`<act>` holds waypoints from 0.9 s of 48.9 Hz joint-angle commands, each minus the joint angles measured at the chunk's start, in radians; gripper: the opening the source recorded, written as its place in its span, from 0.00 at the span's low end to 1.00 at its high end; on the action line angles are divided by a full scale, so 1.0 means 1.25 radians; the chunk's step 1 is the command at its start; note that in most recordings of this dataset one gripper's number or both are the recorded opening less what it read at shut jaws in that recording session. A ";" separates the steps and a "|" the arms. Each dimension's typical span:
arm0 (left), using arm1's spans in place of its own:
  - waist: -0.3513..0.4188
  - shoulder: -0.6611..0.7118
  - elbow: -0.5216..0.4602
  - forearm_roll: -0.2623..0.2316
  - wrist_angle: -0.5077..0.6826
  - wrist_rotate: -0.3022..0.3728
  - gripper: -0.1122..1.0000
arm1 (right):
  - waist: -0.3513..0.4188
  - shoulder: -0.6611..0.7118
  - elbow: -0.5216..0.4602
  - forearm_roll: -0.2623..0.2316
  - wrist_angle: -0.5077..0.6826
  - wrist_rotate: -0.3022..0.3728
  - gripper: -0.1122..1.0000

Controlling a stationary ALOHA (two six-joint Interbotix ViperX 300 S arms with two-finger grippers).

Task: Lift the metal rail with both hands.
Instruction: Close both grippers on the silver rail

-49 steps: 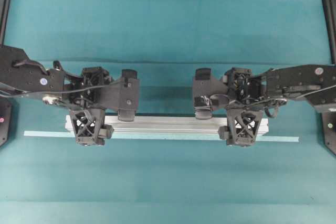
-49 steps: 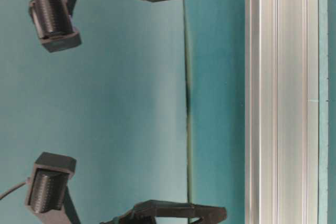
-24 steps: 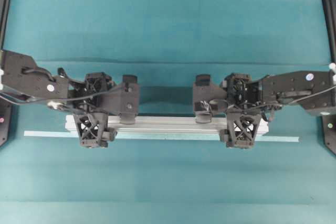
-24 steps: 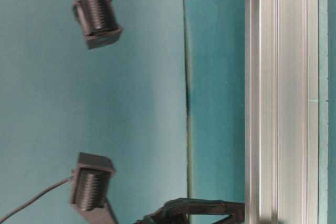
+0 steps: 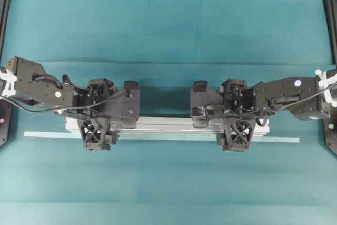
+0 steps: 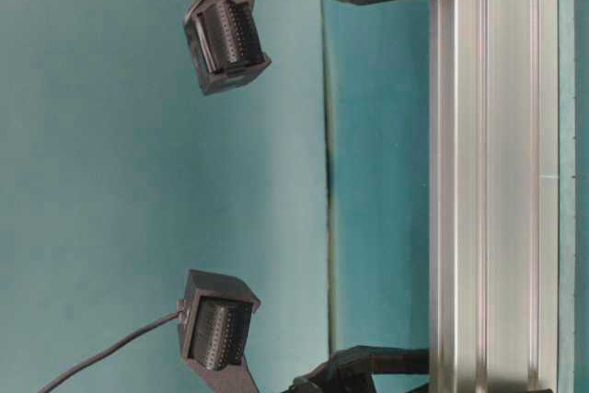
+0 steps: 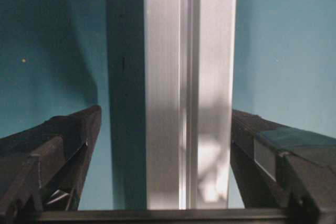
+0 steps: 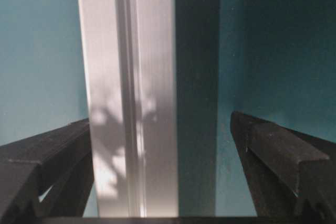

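Metal rail lies flat across mid-frame on the teal table. Left gripper and right gripper straddle it, jaws wide apart, nothing held. Close both evenly, then lift level together.

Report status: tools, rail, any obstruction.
Left tool open, straddling the rail. Right tool open, straddling it too. Rail flat on the table, not gripped. Blue tape strip alongside; nothing in the way.
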 commanded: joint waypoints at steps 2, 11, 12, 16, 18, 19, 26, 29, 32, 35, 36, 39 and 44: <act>-0.001 -0.004 -0.004 0.002 -0.005 0.000 0.95 | 0.005 0.007 -0.002 0.000 -0.010 0.004 0.96; -0.001 -0.004 -0.002 0.002 -0.009 0.000 0.95 | 0.006 0.007 -0.001 0.000 -0.010 0.005 0.96; -0.001 -0.004 -0.002 0.002 -0.011 0.000 0.95 | 0.006 0.009 0.000 0.001 -0.010 0.004 0.96; -0.002 -0.004 -0.001 0.002 -0.016 0.000 0.95 | 0.005 0.007 0.000 0.000 -0.010 0.004 0.96; -0.004 -0.004 -0.001 0.002 -0.021 -0.001 0.95 | 0.005 0.007 0.000 0.001 -0.010 0.004 0.96; -0.005 -0.004 -0.002 0.002 -0.022 -0.001 0.95 | 0.005 0.007 0.000 0.000 -0.009 0.004 0.96; -0.020 -0.004 -0.001 0.002 -0.028 -0.001 0.93 | 0.005 0.009 -0.002 0.001 -0.006 0.018 0.95; -0.028 -0.004 -0.001 0.004 -0.028 0.000 0.88 | 0.005 0.009 -0.004 0.001 -0.005 0.031 0.89; -0.034 -0.005 -0.001 0.002 -0.027 0.000 0.76 | 0.005 0.009 -0.004 0.001 -0.004 0.044 0.76; -0.036 -0.006 -0.001 0.002 -0.028 0.001 0.60 | 0.005 0.009 -0.004 0.001 -0.004 0.058 0.61; -0.036 -0.006 -0.002 0.002 -0.029 0.001 0.54 | 0.006 0.009 -0.004 0.000 -0.004 0.060 0.57; -0.036 -0.006 -0.004 0.002 -0.028 0.001 0.42 | 0.005 0.009 -0.005 0.000 -0.004 0.067 0.45; -0.036 -0.006 -0.006 0.004 -0.028 0.001 0.42 | 0.005 0.010 -0.004 0.000 -0.001 0.069 0.45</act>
